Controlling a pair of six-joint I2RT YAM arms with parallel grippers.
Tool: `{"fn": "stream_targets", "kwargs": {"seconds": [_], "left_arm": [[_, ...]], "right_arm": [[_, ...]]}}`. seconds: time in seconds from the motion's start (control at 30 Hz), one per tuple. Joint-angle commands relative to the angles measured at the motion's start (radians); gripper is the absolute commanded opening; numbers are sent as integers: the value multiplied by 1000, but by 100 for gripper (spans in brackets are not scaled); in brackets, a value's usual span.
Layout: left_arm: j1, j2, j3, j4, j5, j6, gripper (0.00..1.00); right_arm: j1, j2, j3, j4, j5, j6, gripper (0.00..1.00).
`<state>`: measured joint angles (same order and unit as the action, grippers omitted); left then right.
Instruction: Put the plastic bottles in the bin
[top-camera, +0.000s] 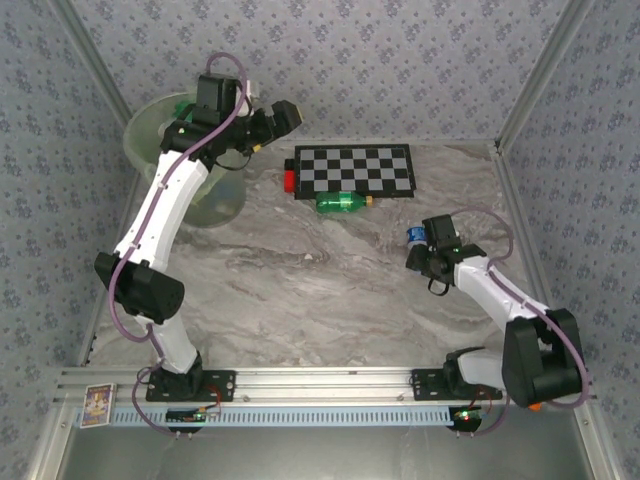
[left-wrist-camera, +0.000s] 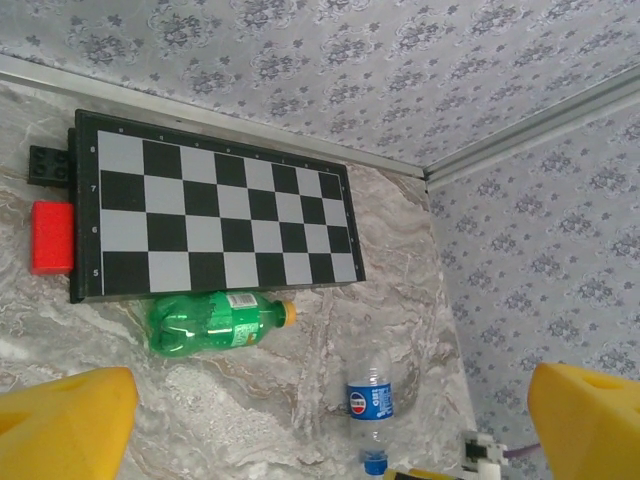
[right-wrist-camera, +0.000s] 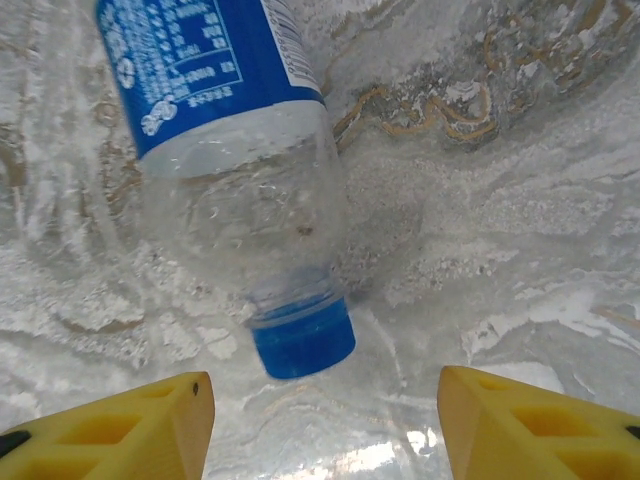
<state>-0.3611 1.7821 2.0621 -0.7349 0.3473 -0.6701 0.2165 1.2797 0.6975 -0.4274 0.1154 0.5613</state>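
Work remains: a green bottle (top-camera: 342, 203) lies just in front of the checkerboard (top-camera: 355, 168), and a clear blue-labelled bottle (right-wrist-camera: 230, 150) lies off the checkerboard's near right corner. The right gripper (right-wrist-camera: 325, 420) stands part open just short of that bottle's cap and holds nothing. The left gripper (left-wrist-camera: 330, 410), wide open and empty, hangs by the bin (top-camera: 140, 125) left of the checkerboard.

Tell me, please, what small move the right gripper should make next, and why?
Probably ease the right gripper forward until it straddles the neck of the clear blue-labelled bottle, then close. The bottle lies on the table with its blue cap just beyond the gripper's tips, so closing here would likely catch nothing.
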Motion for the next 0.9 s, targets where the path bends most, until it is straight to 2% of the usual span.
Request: {"fn": "stream_targets", "kwargs": {"seconds": [0.0,0.27,0.47,0.77,0.87], "left_arm": [[-7,-31,12,30,25,18,100],[-9,-44,10,11,17,22,100],[-9,-46,5,8,19,16,100],[-8,-38,7,6,18,6,100],[-9,-33,9,6,22,4,100]], "right_arm": [[-12,53,0,79,-24,-1,59],[-12,179,20,149,-41,-22,53],[-4,221,37,167,-30,-47,43],[43,162,38,143,22,-78,27],[70,113,51,118,45,-84,27]]}}
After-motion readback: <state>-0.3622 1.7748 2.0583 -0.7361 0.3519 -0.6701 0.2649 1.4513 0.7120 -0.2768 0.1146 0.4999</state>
